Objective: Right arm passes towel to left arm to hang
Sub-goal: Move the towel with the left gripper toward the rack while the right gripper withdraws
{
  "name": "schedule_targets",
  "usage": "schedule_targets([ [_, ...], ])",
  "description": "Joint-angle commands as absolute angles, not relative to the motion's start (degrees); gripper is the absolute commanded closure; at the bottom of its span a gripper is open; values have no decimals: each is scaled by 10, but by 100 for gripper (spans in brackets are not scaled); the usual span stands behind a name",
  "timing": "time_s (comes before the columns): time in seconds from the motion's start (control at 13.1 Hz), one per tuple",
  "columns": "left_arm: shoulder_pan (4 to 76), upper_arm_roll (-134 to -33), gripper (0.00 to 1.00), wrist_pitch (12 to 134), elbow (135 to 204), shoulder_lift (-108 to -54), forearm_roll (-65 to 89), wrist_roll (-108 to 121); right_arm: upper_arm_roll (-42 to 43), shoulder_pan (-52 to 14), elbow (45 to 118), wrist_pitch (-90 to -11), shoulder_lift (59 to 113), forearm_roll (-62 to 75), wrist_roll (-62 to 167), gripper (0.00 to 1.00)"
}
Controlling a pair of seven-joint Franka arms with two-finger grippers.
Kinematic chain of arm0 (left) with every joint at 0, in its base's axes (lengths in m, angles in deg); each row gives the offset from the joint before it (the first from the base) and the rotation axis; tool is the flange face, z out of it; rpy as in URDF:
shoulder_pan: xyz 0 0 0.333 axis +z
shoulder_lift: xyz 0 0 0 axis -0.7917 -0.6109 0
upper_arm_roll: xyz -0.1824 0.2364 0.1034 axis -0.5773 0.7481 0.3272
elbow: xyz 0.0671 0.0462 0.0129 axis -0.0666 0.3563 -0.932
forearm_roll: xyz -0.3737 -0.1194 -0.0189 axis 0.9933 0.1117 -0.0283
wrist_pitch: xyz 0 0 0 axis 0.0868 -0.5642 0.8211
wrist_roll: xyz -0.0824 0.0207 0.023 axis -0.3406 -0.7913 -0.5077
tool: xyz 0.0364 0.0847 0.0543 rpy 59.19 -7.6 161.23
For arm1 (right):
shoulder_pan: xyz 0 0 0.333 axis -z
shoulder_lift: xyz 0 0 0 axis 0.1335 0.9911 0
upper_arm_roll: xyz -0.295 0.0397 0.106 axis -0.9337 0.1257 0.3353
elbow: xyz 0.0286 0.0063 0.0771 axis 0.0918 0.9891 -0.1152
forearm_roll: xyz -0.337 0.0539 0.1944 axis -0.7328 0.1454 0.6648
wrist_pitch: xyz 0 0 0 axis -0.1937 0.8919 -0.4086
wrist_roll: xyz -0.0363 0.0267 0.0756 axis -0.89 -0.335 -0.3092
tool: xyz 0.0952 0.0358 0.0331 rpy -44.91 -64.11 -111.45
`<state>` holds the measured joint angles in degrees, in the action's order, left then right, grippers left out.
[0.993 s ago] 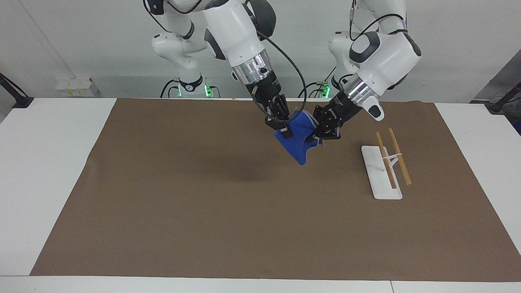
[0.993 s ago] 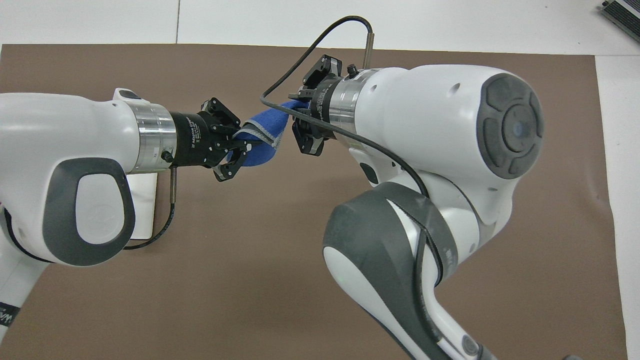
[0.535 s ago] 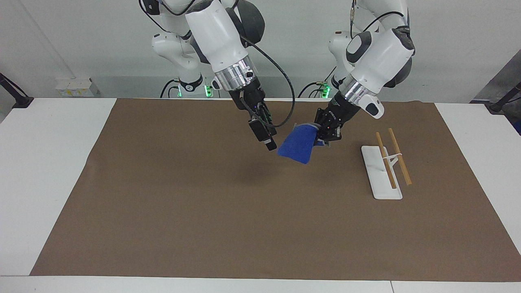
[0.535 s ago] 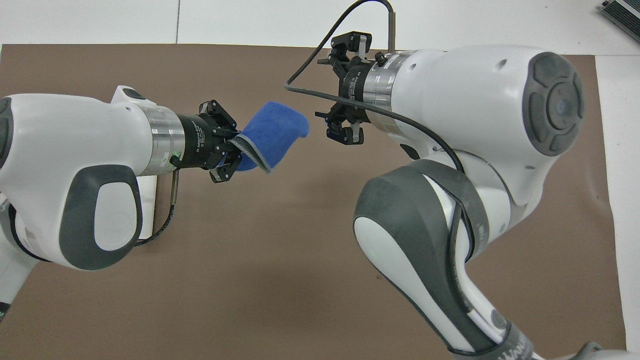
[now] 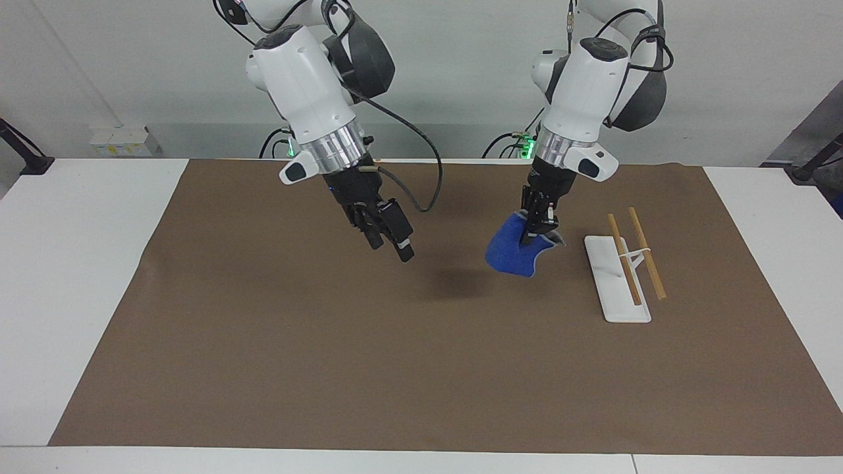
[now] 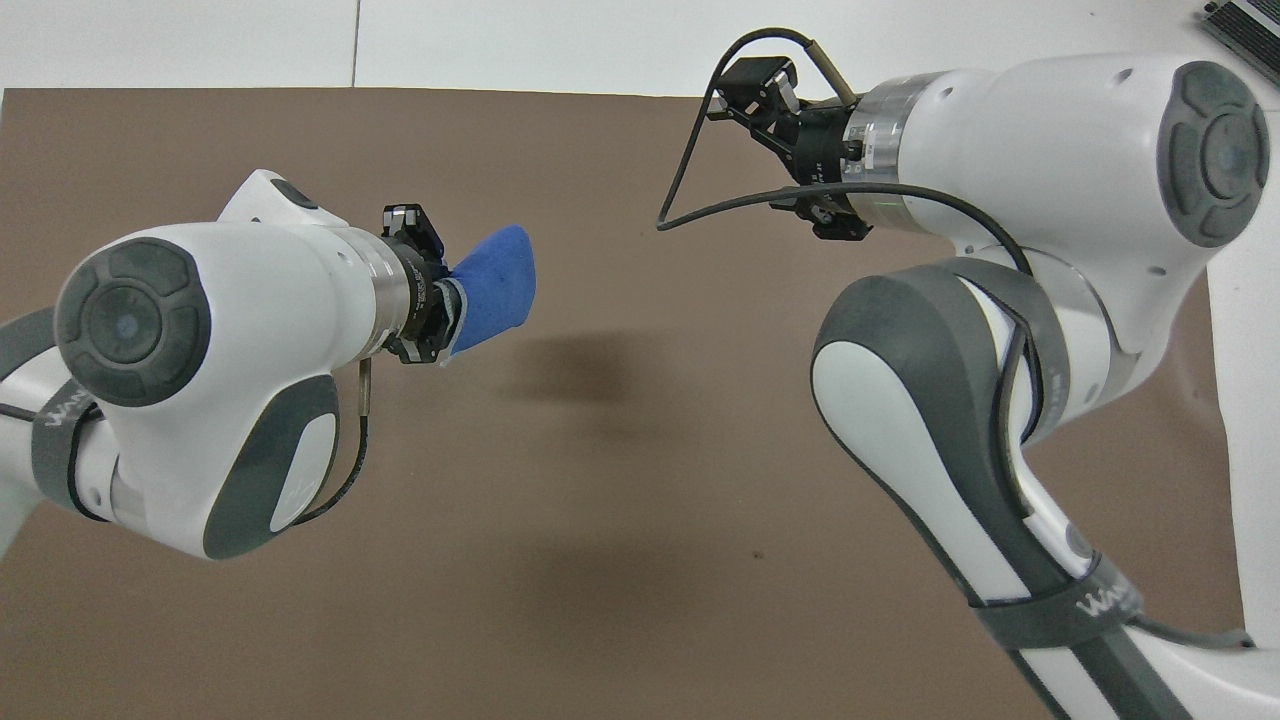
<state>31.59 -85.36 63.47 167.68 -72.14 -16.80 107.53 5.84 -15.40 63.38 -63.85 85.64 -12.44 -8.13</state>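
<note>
Now the towel (image 5: 516, 252) hangs in the air over the mat (image 5: 329, 368), pinched at its top edge by the left gripper (image 5: 535, 230), near the rack (image 5: 622, 276) toward the left arm's end. The right gripper (image 5: 390, 243) hovers well apart over the mat's middle, fingers spread and holding nothing.

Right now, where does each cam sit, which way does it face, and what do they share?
Facing view: high across the table, looking at the robots; shows both arms' lower parts, the left gripper holding the towel beside the rack, the right gripper open over the mat.
Overhead view: above the robots' end, looking steeply down; arms enter from the left and the lower right.
Shared: both grippers, the towel and the mat; the rack shows only in the facing view.
</note>
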Motion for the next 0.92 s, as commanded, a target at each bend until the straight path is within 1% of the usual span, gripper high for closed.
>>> schedule_targets([
  [0.0,315,-848,100,648,1732,-687,-265,1132,62,-121,655,-632,849,-129,88,0],
  [0.23,333,-848,100,646,1771,-665,-379,1169,62,-79,652,-573,848,-216,305,0],
  [0.31,334,-847,100,643,1787,-655,-418,1176,61,-72,649,-555,848,-244,346,0],
  [0.69,375,-848,100,649,1845,-626,-585,1223,60,-46,643,-491,836,-317,454,0],
  [0.84,397,-848,100,654,1854,-619,-647,1242,61,-36,618,-441,836,-319,458,0],
])
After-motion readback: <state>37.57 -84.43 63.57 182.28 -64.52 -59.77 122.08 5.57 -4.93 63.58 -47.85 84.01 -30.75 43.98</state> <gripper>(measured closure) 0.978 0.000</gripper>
